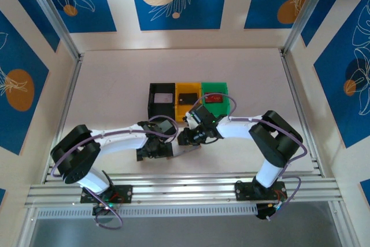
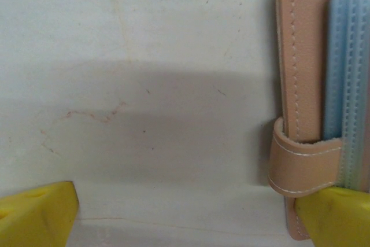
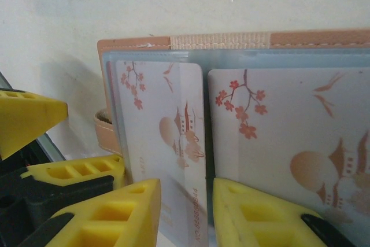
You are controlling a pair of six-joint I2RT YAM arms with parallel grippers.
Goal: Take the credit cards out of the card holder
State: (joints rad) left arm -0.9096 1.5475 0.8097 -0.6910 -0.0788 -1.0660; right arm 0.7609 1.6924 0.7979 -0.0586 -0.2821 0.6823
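Open on the worktop (image 2: 144,56), the card holder (image 3: 231,41) is cut off to the right of the right pincer (image 3: 186,194). A pale blossom-printed credit card (image 3: 162,137) lies just ahead of its narrowed jaws; whether they grip it is unclear. The left pincer (image 2: 186,199) gapes wide, the holder at its right side.

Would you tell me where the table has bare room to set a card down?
Bare table lies left of the black bin to the rail, right of the green bin to the rail, and behind the bins up to the back wall. It is crowded before the bins, where the left pincer and right pincer meet over the wallet.
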